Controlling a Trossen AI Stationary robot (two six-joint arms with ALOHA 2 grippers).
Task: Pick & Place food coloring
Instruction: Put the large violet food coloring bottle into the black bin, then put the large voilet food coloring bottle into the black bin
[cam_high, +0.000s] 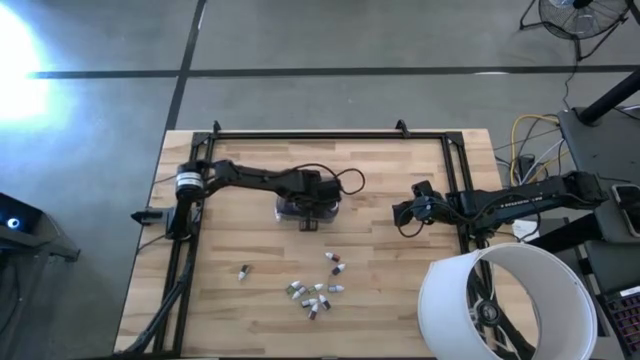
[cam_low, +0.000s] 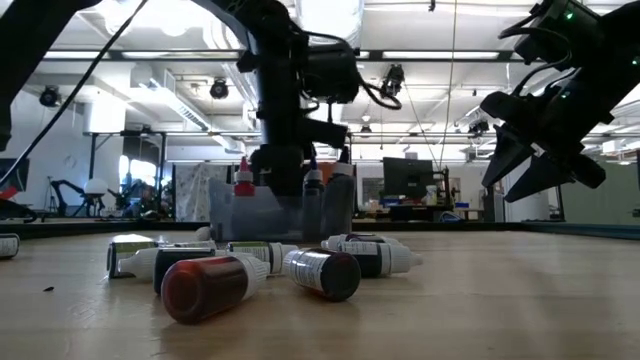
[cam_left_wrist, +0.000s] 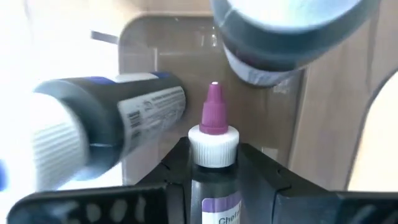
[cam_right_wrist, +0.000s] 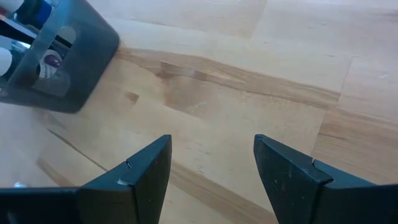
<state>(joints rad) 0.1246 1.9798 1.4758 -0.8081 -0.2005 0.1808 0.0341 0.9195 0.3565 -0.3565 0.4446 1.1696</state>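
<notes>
left wrist alone shows left claw (cam_left_wrist: 213, 180) gripping purple-tipped bottle (cam_left_wrist: 213, 134).

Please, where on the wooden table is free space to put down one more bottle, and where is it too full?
Free: the bare wood between the grey translucent tub and the open right gripper, and the strip between the tub and the lone small bottle. Crowded: the cluster of small dropper bottles and the tub under the left gripper.

Bottle cluster (cam_high: 318, 291) crowds the worktop's (cam_high: 400, 300) near-middle; the tub (cam_high: 300, 210) blocks the centre; the right side is free for me.
</notes>
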